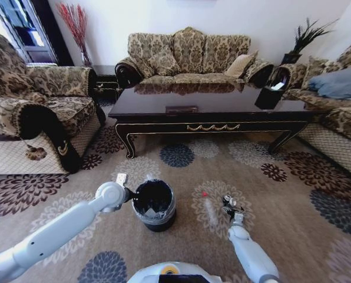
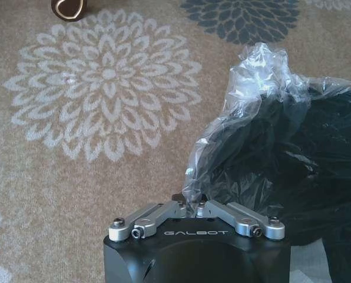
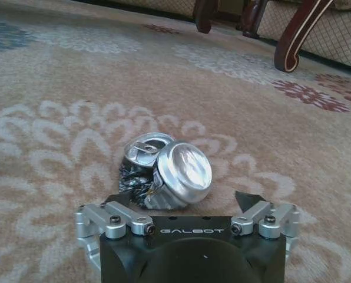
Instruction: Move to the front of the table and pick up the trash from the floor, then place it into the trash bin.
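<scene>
The trash bin [image 1: 155, 204], black with a clear liner, stands on the floor [image 1: 270, 200] in front of the table [image 1: 211, 112]. My left gripper [image 1: 123, 190] is at its rim. In the left wrist view this gripper [image 2: 191, 205] is shut on the liner [image 2: 264, 76], beside the bin [image 2: 305, 171]. To the bin's right lies a clear slim bottle [image 1: 209, 209] with a red cap. My right gripper [image 1: 229, 204] is low over the carpet just right of the bottle. Its wrist view shows it [image 3: 184, 199] open around a crushed silvery can [image 3: 171, 171] on the floor [image 3: 75, 76].
An armchair [image 1: 34, 112] stands at the left, a sofa [image 1: 190, 56] behind the table and another sofa [image 1: 340, 112] at the right. A dark holder with white paper [image 1: 270, 93] sits on the table's right end. Curved table legs [image 3: 293, 35] show beyond the can.
</scene>
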Robot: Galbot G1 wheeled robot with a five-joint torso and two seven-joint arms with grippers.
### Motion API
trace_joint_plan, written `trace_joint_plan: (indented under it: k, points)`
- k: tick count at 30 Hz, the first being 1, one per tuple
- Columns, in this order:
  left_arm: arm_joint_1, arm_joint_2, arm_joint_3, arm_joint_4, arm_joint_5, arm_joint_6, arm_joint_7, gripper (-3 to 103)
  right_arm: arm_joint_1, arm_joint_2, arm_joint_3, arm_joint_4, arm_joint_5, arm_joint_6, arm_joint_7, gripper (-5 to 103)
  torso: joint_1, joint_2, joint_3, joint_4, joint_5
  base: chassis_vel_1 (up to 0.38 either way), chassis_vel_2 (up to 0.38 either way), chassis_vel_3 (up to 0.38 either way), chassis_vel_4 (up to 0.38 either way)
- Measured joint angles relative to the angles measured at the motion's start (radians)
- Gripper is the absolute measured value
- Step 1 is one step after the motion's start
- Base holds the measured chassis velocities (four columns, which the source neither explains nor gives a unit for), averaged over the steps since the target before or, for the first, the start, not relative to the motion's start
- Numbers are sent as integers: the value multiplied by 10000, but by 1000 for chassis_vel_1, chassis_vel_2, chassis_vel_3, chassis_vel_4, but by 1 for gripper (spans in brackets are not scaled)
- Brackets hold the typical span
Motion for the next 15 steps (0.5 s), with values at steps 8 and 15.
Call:
trace_joint_plan:
  k: [8,15]
  points:
    - [221,61,-196,-48,145,1,149,2,106,-112,-44,-25,-7,44,61,70,0,0,0,-2,0,0,0,0,0]
    - [312,95,-232,-60,237,1,178,2,167,-142,-71,-55,106,65,28,41,0,0,0,-1,0,0,0,0,0]
